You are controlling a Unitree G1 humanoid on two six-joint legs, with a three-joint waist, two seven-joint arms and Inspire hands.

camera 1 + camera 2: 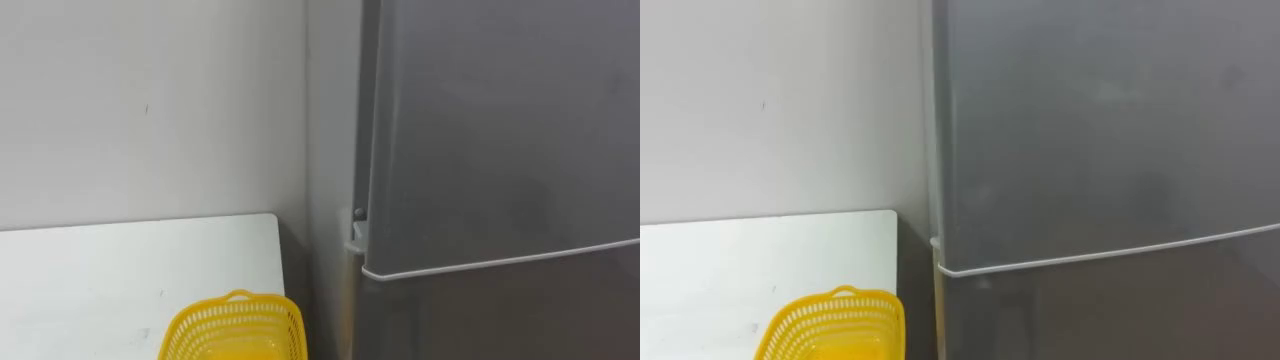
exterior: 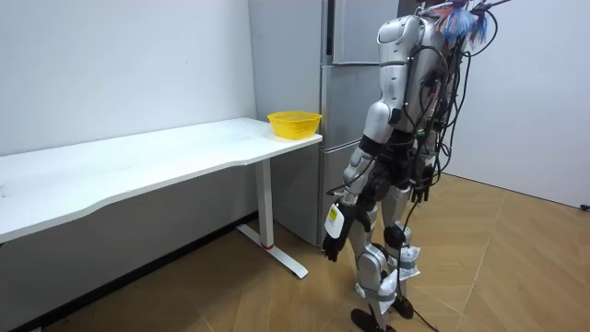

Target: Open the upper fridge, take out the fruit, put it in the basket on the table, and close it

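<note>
the robot stands upright on the wooden floor [image 2: 516, 263] facing the grey fridge [image 2: 350, 101], close before its front, with the end of the white table [image 2: 138, 161] just beside it on its left. the eye views look at the fridge's upper door [image 1: 500, 130], which is shut and lies flush; a thin pale seam [image 1: 500, 262] runs across below it and parts it from the lower door [image 1: 500, 320], also shut. with the upper door closed, whatever the upper compartment holds is hidden behind it. a small hinge bracket [image 1: 357, 228] shows at the left edge of the doors, level with the seam. left of the fridge is a plain pale wall [image 1: 150, 100], and below it the table's far corner, standing near the fridge's side with a narrow gap between. a yellow mesh basket [image 1: 235, 325] stands on that end of the table, close to the edge nearest the fridge; in the room view it looks like a shallow round tub with nothing rising above its rim. the left hand [image 2: 333, 245] hangs low beside the thigh, well apart from the fridge door and the basket, with nothing seen in it; it is open. a dark shape at the hip on the room view's right looks like the right hand [image 2: 424, 191], and it is open too.
</note>
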